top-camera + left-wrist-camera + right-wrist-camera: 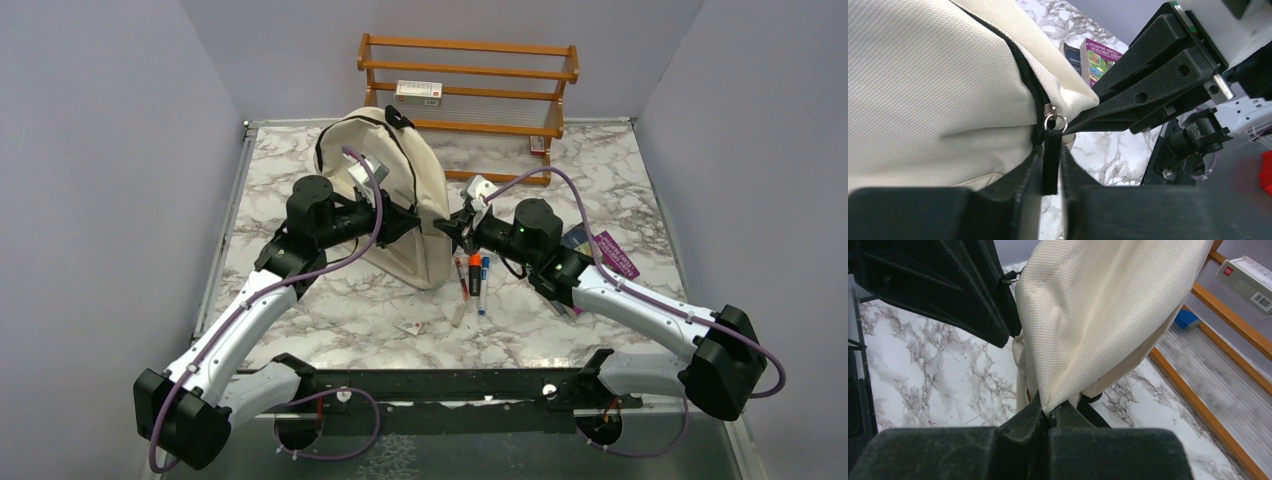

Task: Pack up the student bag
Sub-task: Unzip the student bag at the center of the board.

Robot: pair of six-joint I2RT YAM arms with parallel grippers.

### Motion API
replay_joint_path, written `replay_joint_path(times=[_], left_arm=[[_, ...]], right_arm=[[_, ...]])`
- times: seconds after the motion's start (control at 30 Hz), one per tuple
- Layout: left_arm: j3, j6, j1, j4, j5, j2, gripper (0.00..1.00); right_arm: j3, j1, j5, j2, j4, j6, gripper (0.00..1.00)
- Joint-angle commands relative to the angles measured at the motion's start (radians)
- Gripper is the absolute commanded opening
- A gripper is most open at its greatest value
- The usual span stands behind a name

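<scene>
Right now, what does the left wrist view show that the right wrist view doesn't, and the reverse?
Only the left wrist view: the black zipper strap lying between the left fingers, and a purple book on the table. Only the right wrist view: the wooden rack with a box on its shelf. Both: the cream bag, the marble table, and the right fingers pinching a corner of the bag.

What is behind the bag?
A wooden rack stands behind the bag, with a white box on its middle shelf. The bag covers the rack's lower left corner, so anything there is hidden from above.
</scene>
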Motion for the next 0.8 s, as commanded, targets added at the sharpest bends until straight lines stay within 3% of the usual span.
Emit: replay_joint_path(times=[0.0, 0.1, 0.47, 0.77], left_arm=[[0.038, 0.004, 0.001, 0.018, 0.030, -0.015, 0.10], [0.049, 0.014, 0.001, 0.003, 0.022, -0.016, 0.00], [0.206, 0.137, 0.002, -0.198, -0.077, -0.053, 0.00], [0.297, 0.147, 0.003, -0.239, -0.235, -0.023, 0.00]], right_arm=[[0.009, 0.002, -0.005, -0.018, 0.090, -0.006, 0.00], [0.003, 0.002, 0.001, -0.019, 0.088, -0.010, 0.01], [-0.033, 0.003, 0.027, -0.020, 0.061, -0.117, 0.01], [-0.070, 0.004, 0.064, -0.021, 0.064, -0.197, 0.00]])
